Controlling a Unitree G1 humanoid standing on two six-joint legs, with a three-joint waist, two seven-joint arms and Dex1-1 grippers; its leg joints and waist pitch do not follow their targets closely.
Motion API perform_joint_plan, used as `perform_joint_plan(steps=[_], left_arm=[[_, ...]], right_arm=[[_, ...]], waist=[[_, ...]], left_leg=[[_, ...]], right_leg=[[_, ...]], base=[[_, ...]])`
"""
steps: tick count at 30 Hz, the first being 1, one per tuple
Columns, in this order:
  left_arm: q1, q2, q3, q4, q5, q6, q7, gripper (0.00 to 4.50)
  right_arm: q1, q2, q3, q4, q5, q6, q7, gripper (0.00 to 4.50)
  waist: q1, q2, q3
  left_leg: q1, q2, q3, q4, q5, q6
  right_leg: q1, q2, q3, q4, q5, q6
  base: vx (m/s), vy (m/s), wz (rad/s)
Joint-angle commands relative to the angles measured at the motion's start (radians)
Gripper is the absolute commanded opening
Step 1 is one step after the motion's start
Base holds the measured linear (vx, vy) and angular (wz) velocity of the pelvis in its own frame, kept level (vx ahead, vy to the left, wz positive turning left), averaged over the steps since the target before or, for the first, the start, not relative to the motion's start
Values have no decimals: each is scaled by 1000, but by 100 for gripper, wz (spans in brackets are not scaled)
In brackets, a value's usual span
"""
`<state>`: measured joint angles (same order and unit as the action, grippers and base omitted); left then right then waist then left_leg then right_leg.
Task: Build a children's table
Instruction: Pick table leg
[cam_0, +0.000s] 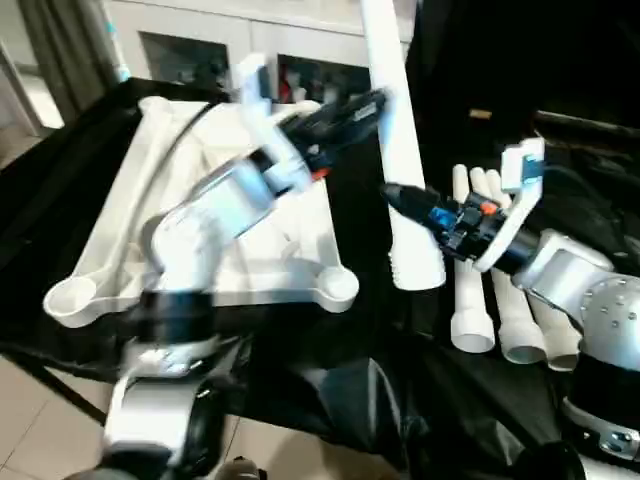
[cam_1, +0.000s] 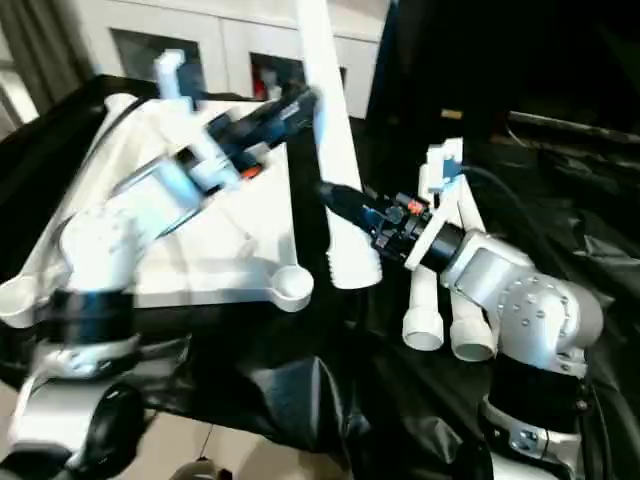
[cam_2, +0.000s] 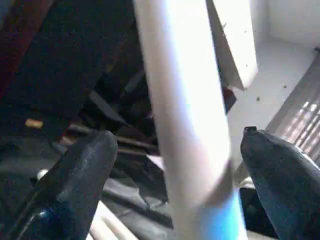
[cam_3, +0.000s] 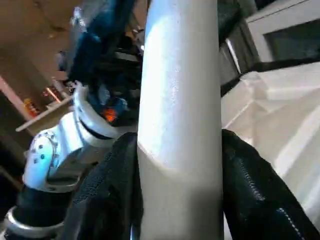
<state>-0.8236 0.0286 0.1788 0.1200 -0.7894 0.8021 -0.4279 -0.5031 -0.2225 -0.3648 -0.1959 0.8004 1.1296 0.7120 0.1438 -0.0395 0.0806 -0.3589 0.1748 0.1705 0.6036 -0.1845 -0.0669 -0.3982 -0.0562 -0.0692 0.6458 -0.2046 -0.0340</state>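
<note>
The long white tubular plastic leg (cam_0: 400, 150) stood almost upright above the black-covered worktop (cam_0: 330, 390), leaning a little, with its ribbed lower end hanging just beside the near right corner of the white rectangular plastic tabletop (cam_0: 120, 240), which lay upside down on the left part of the worktop with its ribbed underside and round corner sockets facing up. The right gripper (cam_0: 395, 195) was clamped on the lower part of this leg, its two black fingers (cam_3: 115, 190) pressing on both sides of the tube, and its silver forearm came in low from the right edge, bent at the wrist so that the gripper pointed toward the tabletop. The left gripper (cam_0: 372, 103) had its jaws spread wide, one black finger (cam_2: 80, 175) on each side of the same leg but not touching it, higher on the tube than the right one. The left forearm reached across above the tabletop from the near left corner, rising toward the leg. Three more white tubular legs (cam_0: 500, 320) lay side by side near the right edge of the worktop, flared ends toward the near edge. To my judgement, the nearest socket (cam_0: 335, 285) was just left of the leg's lower end, so the right arm, being the one that held it, was better placed to bring the end over this socket, keeping the long axis upright.
</note>
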Motion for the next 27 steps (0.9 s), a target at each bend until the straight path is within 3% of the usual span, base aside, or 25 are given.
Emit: perform_joint_plan(steps=[1, 3, 8, 9, 14, 19, 27], left_arm=[[-12, 0, -5, 18, -12, 18, 27, 450], [-14, -12, 3, 18, -45, 30, 41, 450], [-19, -41, 30, -2, -80, 68, 50, 450], [-20, -47, 31, -8, -83, 85, 69, 433], [-16, -53, 7, -28, -66, 105, 132, 390], [-11, -51, -23, -34, 10, 102, 194, 350], [-7, -40, -23, -55, 20, 107, 230, 282]], right_arm=[[12, -16, -15, -41, 32, 1, 13, 188], [28, -23, 2, -52, 27, -2, 8, 188], [40, -41, 86, -55, -76, -81, -46, 188], [36, -49, 133, -61, -130, -124, -67, 188], [30, -62, 248, -88, -245, -203, -124, 188], [26, -50, 298, -89, -293, -248, -164, 188], [32, -40, 319, -77, -318, -288, -191, 188]], waist=[[7, 8, -85], [10, 2, -87], [8, 6, -87], [10, 12, -88], [5, 10, -88], [3, 12, -89], [0, 15, -90]], left_leg=[[-1, 40, -17, -57, -68, 4], [-1, 41, -17, -58, -72, -2], [-6, 40, -18, -56, -64, -13], [-5, 41, -18, -56, -67, -15], [-6, 41, -21, -58, -72, -16], [-5, 45, -23, -59, -75, -14], [-4, 45, -22, -59, -78, -6]], right_leg=[[66, -86, 57, -94, -181, -111], [67, -86, 57, -96, -182, -104], [66, -86, 55, -96, -166, -108], [65, -88, 56, -95, -173, -107], [65, -83, 55, -95, -158, -85], [65, -82, 55, -91, -124, -96], [67, -84, 55, -87, -72, -129]], base=[[0, 0, 0], [0, 0, 0], [0, 0, 0], [0, 0, 0], [0, 0, 0], [0, 0, 0], [0, 0, 0]])
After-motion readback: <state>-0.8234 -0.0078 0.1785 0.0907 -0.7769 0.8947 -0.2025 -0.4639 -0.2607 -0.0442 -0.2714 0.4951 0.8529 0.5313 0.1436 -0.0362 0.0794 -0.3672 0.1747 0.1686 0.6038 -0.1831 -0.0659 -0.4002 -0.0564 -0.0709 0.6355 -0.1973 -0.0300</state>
